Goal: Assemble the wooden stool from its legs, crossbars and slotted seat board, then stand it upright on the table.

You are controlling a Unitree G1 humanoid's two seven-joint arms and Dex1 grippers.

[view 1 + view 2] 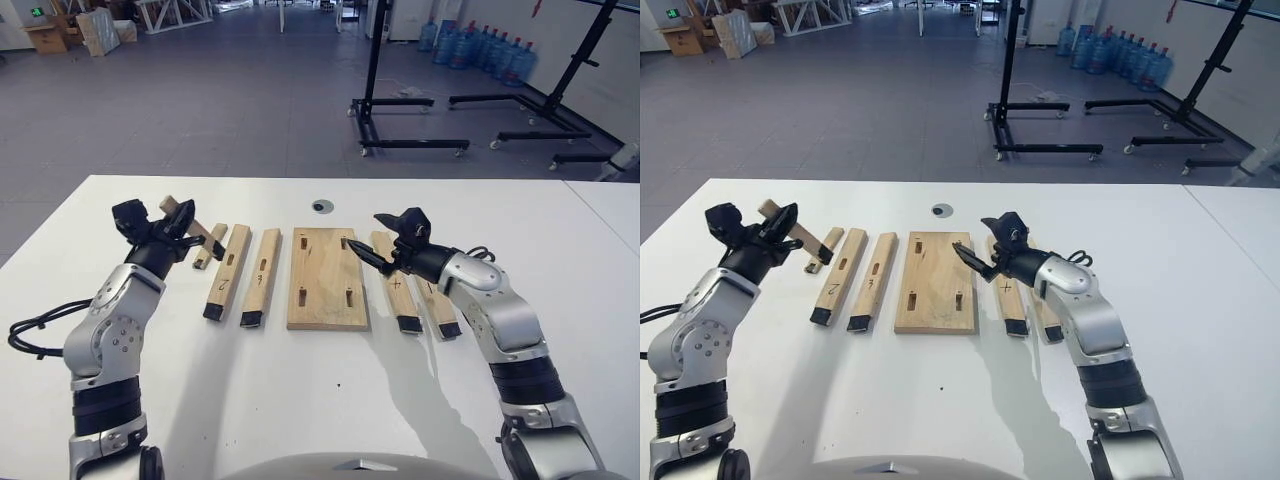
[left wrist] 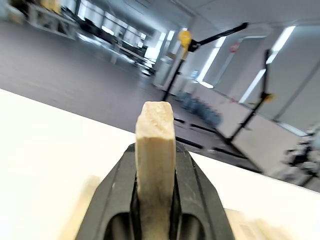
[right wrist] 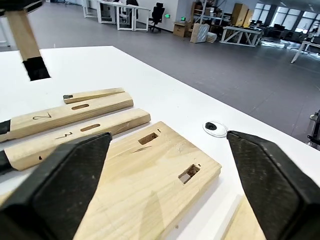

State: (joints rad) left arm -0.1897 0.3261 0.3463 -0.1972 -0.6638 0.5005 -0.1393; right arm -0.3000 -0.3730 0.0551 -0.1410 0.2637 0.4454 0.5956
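The left jaws pinch a wooden bar [image 2: 156, 145] toward its plain end, holding it above the counter [image 1: 100, 210] left of the numbered legs [image 1: 228, 272]; the right jaws hang spread over the seat board [image 1: 327, 290], near its right edge. The bar is smooth, pale, square-cut wood with a black tip; so short a hold may let it pivot, slip, or jam in the board's narrow slots [image 1: 303, 241]
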